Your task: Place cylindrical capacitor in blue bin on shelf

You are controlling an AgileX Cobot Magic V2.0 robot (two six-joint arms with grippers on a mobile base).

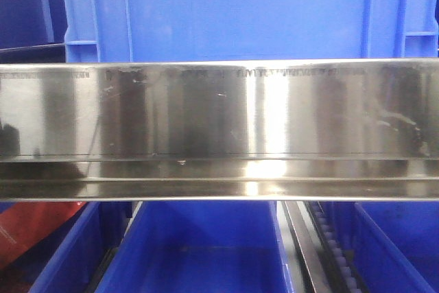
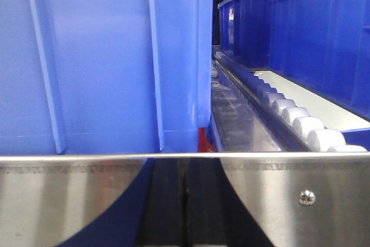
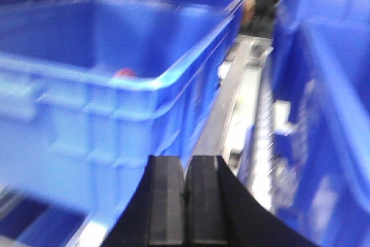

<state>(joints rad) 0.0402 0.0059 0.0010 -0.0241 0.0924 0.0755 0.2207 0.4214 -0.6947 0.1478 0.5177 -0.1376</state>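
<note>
From the front camera I saw mostly the shelf, its wide shiny steel rail running straight across the middle. A ribbed blue bin sat on the tier above the rail, and below it another blue bin lay open, with a red package at the lower left. Neither of my grippers appeared in that view.

My left wrist camera showed what the front one did not: my left gripper, its two dark pads pressed together with only a thin seam between them and nothing held. It sat just in front of the shelf's steel rail, which carried a small screw. Beyond the rail stood the ribbed wall of a blue bin, and to the right a row of white rollers ran back beside more blue bins.

My right wrist camera, badly blurred, showed my right gripper with its black pads likewise pressed together and empty. Ahead of it stood an open blue bin, and a small reddish thing showed just over its near rim. I could not tell what it was. I could not make out the cylindrical capacitor in any view.
</note>
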